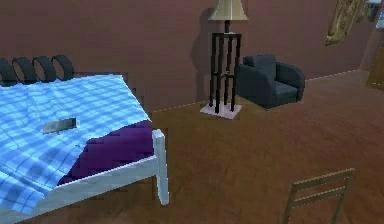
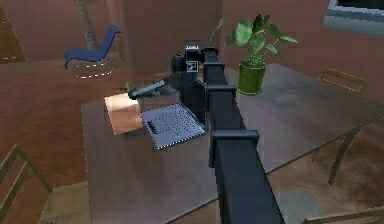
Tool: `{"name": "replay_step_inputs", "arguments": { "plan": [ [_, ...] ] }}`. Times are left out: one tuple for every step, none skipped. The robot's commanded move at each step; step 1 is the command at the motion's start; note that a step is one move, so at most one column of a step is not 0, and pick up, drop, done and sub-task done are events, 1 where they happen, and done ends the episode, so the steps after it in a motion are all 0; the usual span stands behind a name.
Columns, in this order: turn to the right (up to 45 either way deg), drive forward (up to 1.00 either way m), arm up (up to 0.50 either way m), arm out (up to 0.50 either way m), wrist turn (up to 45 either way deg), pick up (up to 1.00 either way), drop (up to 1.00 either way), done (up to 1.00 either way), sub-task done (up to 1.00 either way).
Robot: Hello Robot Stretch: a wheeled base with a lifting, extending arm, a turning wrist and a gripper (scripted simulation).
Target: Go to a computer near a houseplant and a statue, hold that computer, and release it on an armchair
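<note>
Start at the arm [image 2: 235, 160]: a dark square bar reaching out over a brown, smooth-topped wooden table [image 2: 135, 178]. The computer [image 2: 172, 125] lies flat on that table just beside the arm, a thin grey slab with a dotted keyboard face. Judge it stiff, fairly light but awkward, and slick-cased, with a hinge and screen you could crack. Take it by a free edge of the flat base, not the lid, and keep it level so it doesn't slide out. Just left of it sits a peach-orange lamp [image 2: 120, 112], blocky and glowing. The gripper [image 2: 148, 89] shows above that lamp with dark thin fingers. You cannot tell how the jaws stand, nor whether anything is held, since things lie behind it. Farther along the table is a houseplant [image 2: 257, 45], broad green leaves in a green pot. Beyond that stands a blue chair [image 2: 95, 48] with a curved frame. In the forward view you have a slatted wooden chair [image 1: 320, 195] nearest, then a bed [image 1: 70, 120] with a soft blue checked cover and a white frame. Beyond those are a lamp [image 1: 226, 50] and the padded dark armchair [image 1: 270, 80] by the far wall, well apart from the table.
</note>
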Motion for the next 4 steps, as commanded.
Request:
{"name": "replay_step_inputs", "arguments": {
  "plan": [
    [0.0, 0.0, 0.0, 0.0, 6.0, 0.0, 0.0, 0.0, 0.0],
    [0.0, 0.0, -0.3, 0.0, 0.0, 0.0, 0.0, 0.0, 0.0],
    [0.0, 0.0, 0.0, 0.0, 0.0, 1.0, 0.0, 0.0, 0.0],
    [0.0, 0.0, 0.1, 0.0, 0.0, 0.0, 0.0, 0.0, 0.0]
  ]
}}
